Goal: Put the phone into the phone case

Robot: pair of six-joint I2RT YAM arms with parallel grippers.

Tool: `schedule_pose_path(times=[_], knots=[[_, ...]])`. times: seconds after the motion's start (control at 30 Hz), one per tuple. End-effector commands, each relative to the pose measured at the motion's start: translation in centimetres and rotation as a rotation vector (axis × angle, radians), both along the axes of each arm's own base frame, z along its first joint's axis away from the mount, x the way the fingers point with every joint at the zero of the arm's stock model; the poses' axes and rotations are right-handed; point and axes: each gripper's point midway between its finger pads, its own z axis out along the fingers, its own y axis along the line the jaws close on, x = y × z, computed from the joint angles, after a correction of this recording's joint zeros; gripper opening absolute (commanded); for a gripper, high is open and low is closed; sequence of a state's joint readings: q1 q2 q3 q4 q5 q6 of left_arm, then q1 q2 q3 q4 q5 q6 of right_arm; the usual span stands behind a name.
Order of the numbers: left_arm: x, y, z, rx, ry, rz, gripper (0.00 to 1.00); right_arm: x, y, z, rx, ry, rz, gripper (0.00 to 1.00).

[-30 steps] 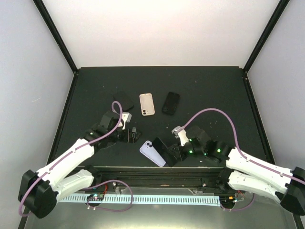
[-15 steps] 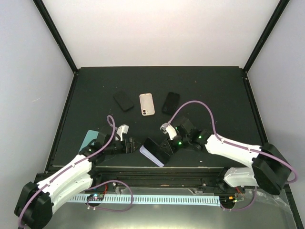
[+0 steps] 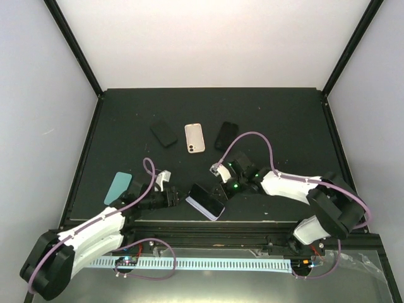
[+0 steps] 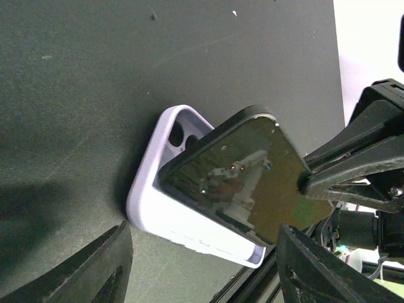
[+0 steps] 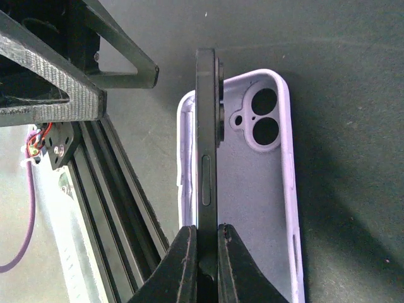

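The lavender phone case [image 3: 201,208] lies open side up by the table's front edge. The black phone [image 3: 209,196] stands tilted on its long edge inside the case's near wall. My right gripper [image 3: 222,188] is shut on the phone's end. In the right wrist view the phone [image 5: 207,151] is edge-on between the fingers [image 5: 183,265], with the case [image 5: 259,202] beside it. My left gripper [image 3: 174,197] is open, just left of the case. In the left wrist view its fingers [image 4: 101,268] straddle the corner of the case [image 4: 158,208] without touching it or the phone [image 4: 252,170].
At the back lie a black case [image 3: 164,133], a beige one [image 3: 195,138] and another black one [image 3: 226,136]. A teal case [image 3: 117,187] lies at the left by my left arm. The table's metal front rail [image 3: 208,225] runs just in front of the lavender case.
My right gripper carried the phone left and stood it in the lavender case. My left gripper came forward to the case's left end and its jaws narrowed, uncovering the teal case.
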State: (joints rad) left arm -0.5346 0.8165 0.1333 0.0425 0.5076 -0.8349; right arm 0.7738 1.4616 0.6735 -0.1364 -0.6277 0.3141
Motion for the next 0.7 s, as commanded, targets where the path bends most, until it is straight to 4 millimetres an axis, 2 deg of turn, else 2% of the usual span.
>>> schedule_pose_path(times=[0.0,0.17,0.27,0.5,0.67], knots=[[0.2,-1.1,0.6,-0.048,-0.015,-0.023,0.62,0.6,1.7,1.1,0.091,-0.032,0.055,0.01],[0.0,-2.3,-0.3,-0.051,0.023,-0.045,0.54,0.7,1.8,-0.6,0.07,0.006,0.038,0.01],[-0.1,-2.9,-0.7,-0.029,0.043,-0.066,0.5,0.8,2.1,-0.8,0.09,0.035,0.013,0.01],[0.2,-2.5,-0.9,0.022,0.03,-0.045,0.51,0.8,1.9,-1.6,0.102,0.053,-0.024,0.01],[-0.3,-1.8,-1.2,0.058,0.038,-0.043,0.56,0.8,1.7,-2.2,0.078,0.032,-0.004,0.01]])
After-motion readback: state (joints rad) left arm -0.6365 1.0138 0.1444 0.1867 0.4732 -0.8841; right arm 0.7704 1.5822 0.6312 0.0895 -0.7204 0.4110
